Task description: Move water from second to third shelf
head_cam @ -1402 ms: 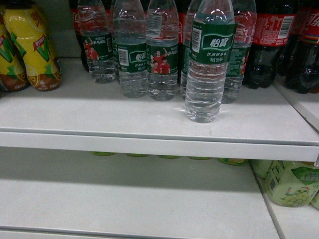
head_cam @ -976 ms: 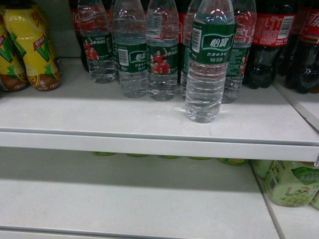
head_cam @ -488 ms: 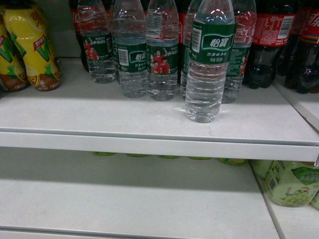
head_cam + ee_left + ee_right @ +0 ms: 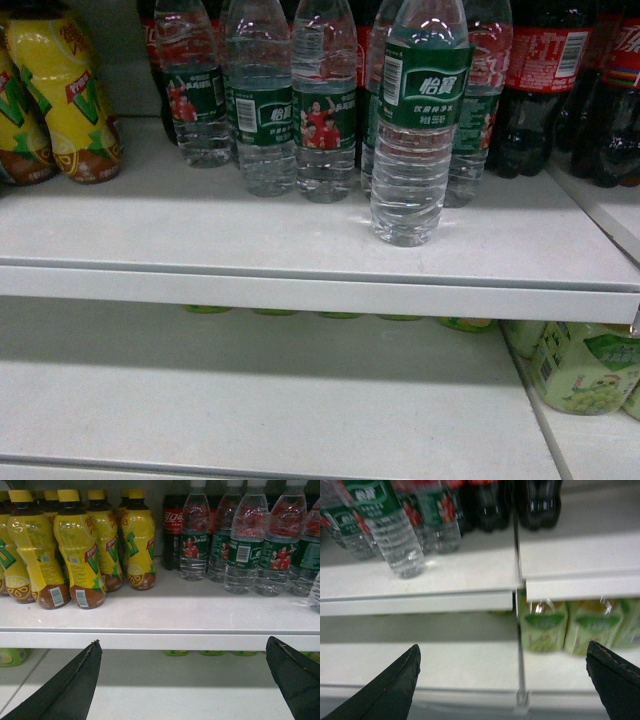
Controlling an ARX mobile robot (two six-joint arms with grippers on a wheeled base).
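water [image 4: 418,130] label: 怡寶 | cola bottle [image 4: 173,525] label: 可口可乐

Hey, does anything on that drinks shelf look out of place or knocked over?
Nothing is spilled or tipped. One water bottle stands alone, forward of the row of water bottles, nearer the shelf edge. Both grippers are open and empty.

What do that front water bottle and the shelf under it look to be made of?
The water bottle looks like thin clear plastic: you see through it, its lower body is ribbed, and light glints on it; its green label looks like glossy film. The shelf seems painted metal, matte pale grey with a folded front lip, though laminate cannot be ruled out.
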